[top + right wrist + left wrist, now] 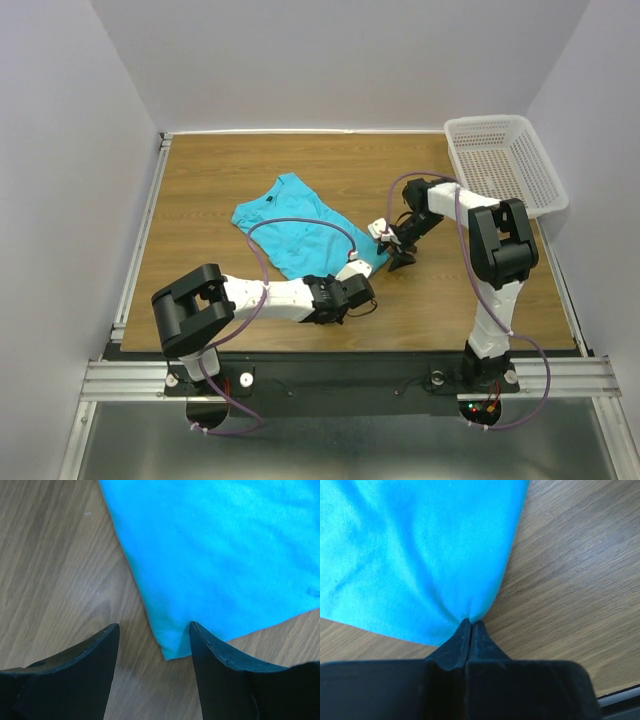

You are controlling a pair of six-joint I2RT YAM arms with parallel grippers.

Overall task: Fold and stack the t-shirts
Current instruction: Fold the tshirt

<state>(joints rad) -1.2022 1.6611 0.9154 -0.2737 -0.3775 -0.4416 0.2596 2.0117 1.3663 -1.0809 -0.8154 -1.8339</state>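
One turquoise-blue t-shirt [300, 230] lies flat and partly folded on the wooden table, left of centre. My left gripper [352, 272] is shut on the t-shirt's near edge; in the left wrist view the fabric [420, 555] puckers into the closed tips [471, 623]. My right gripper [392, 250] is open at the t-shirt's near right corner. In the right wrist view that corner [172, 645] lies between the two spread fingers [210, 645], touching the right one.
A white perforated plastic basket [505, 165] stands at the back right corner. Bare wood table [200, 180] surrounds the shirt. Grey walls close in on three sides; a metal rail runs along the left edge.
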